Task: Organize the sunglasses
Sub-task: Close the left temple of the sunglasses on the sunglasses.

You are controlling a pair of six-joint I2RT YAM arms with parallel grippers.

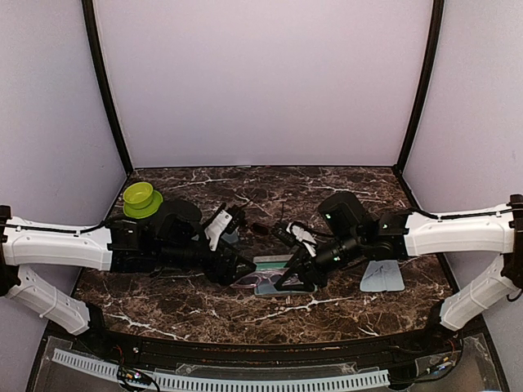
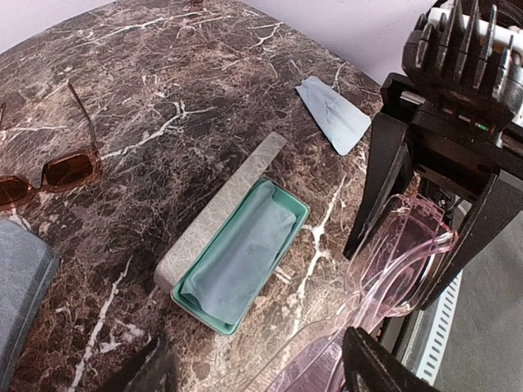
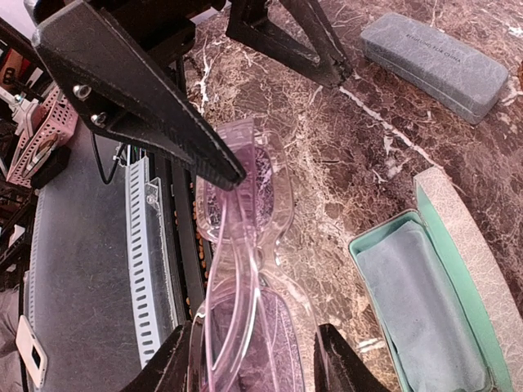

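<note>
Left wrist view. Left tool (image 2: 261, 359) is open: its two fingers stand wide apart at the lower edge, and the purple-tinted sunglasses (image 2: 409, 237) run in beside its right-hand finger. Right tool (image 2: 391, 279), facing it, is clamped on one lens of that pair over the marbled worktop (image 2: 163, 73). Ahead of the left tool lies an open case (image 2: 225, 208), teal inside, with a light-blue cloth (image 2: 241, 257) in its tray. Ahead and to the left, the reddish-brown sunglasses (image 2: 61, 173) rest on the worktop with one temple arm extended. A closed blue-grey case (image 2: 20, 286) lies just nearer than them. A loose cloth (image 2: 333, 114) lies beyond the right tool.

Right wrist view. The purple-tinted pair passes between the right tool's own fingers, gripped. One finger of the left tool meets the frame at the far lens, and its other finger stands well apart. The open case lies to the right of the right tool, with the closed case beyond it.

Top external view. Both tools meet tip to tip above the open case, and the held pair is hard to make out between them. A green bowl (image 1: 141, 198) sits beyond the left arm, well apart from its tool.
</note>
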